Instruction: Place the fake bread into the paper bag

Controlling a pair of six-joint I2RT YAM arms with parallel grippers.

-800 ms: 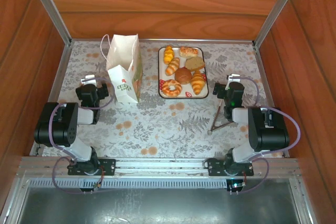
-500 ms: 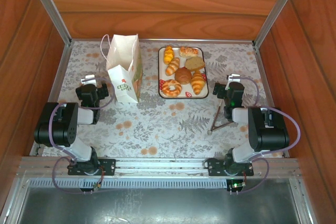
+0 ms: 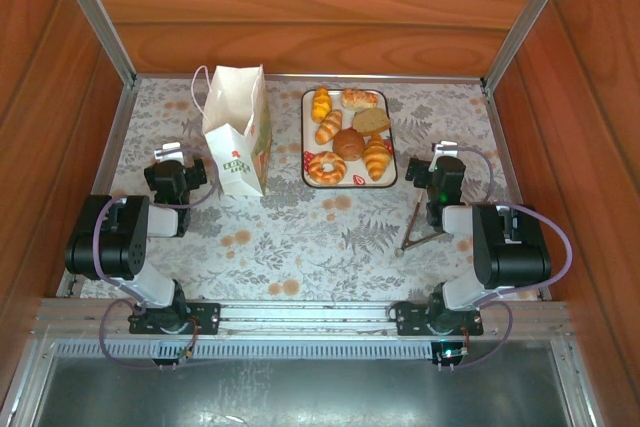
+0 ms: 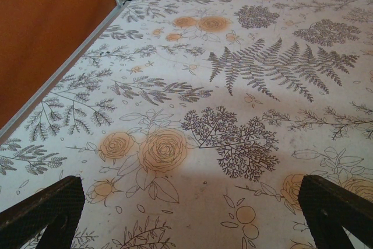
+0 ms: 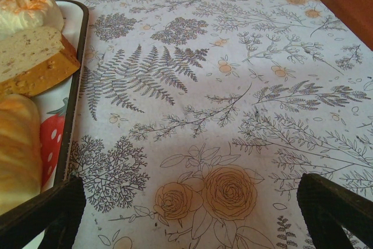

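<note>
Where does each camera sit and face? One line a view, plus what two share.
Top: above, behind the arms, looking down at table, bag, tray; both arms show.
Left wrist: on left hand, facing table; fingers show.
Right wrist: on right hand, facing table, tray edge; fingers show.
Shared: top and right wrist both see the tray.

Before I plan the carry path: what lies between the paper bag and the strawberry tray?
Just a bare strip of floral tablecloth, seen in the top external view between the paper bag and the tray.
</note>
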